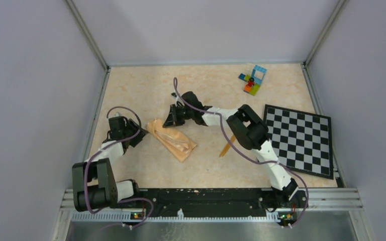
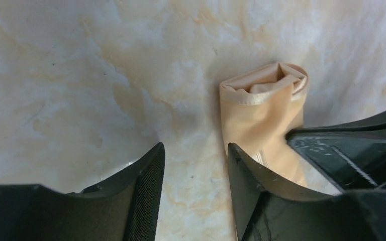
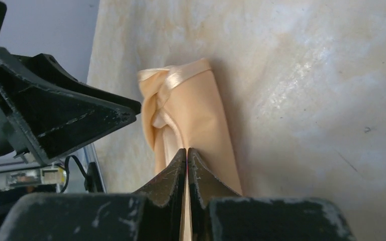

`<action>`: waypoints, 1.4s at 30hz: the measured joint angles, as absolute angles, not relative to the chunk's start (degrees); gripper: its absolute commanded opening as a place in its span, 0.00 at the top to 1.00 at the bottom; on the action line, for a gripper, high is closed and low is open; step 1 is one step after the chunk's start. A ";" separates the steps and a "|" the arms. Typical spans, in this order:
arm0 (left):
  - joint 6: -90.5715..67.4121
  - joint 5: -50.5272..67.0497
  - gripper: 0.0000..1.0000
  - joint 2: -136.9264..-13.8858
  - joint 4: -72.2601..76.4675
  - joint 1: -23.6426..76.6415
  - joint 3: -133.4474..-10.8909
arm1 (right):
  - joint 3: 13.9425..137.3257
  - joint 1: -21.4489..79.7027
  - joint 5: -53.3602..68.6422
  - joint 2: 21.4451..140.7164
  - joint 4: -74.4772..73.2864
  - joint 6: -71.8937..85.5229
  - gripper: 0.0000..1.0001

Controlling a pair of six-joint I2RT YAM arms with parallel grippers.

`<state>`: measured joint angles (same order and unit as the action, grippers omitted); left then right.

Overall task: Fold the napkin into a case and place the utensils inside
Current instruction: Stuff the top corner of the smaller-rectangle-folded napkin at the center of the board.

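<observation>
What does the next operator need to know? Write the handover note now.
Left gripper: open, empty, over bare table just beside the napkin.
Right gripper: shut on the napkin's edge.
Napkin: folded into a narrow strip mid-table, one end gaping open.
Utensils: one orange piece lies outside the cloth, by the right arm; the other is right beside it.
Done: most of the folding.
Left: finish the case, put the utensils in.

Two utensils (image 1: 224, 149) half under right arm (image 1: 254, 131) (type unclear); napkin (image 1: 176, 143) end covered.
</observation>
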<state>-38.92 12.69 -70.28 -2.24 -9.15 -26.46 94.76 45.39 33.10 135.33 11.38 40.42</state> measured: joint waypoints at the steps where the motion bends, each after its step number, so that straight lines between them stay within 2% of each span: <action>1: -39.13 12.88 0.46 -71.35 -1.50 -9.56 -26.46 | 95.44 45.52 33.43 136.90 12.05 41.87 0.97; 3: -39.44 13.89 0.51 -73.36 0.36 -10.00 -26.63 | 96.40 45.91 33.98 139.37 12.88 44.12 0.97; 12: -41.08 18.28 0.56 -80.44 8.16 -10.04 -28.40 | 100.51 48.21 34.89 142.82 15.55 49.32 1.00; 23: -41.60 20.16 0.63 -80.95 10.13 -10.04 -27.44 | 107.96 48.86 32.01 147.61 14.70 53.56 1.00; 27: -41.39 21.61 0.59 -81.78 11.66 -10.04 -27.00 | 115.50 49.56 30.22 151.72 12.97 55.40 1.00; 33: -39.27 22.63 0.46 -81.30 11.11 -10.04 -27.44 | 116.55 50.48 28.32 151.98 11.81 55.61 0.96; 38: -38.61 19.88 0.46 -77.69 8.32 -10.55 -27.42 | 108.25 49.58 29.15 146.87 12.45 54.13 0.94; 42: -38.63 18.65 0.50 -76.14 7.90 -11.97 -27.42 | 102.59 48.82 30.11 142.89 12.43 52.21 0.94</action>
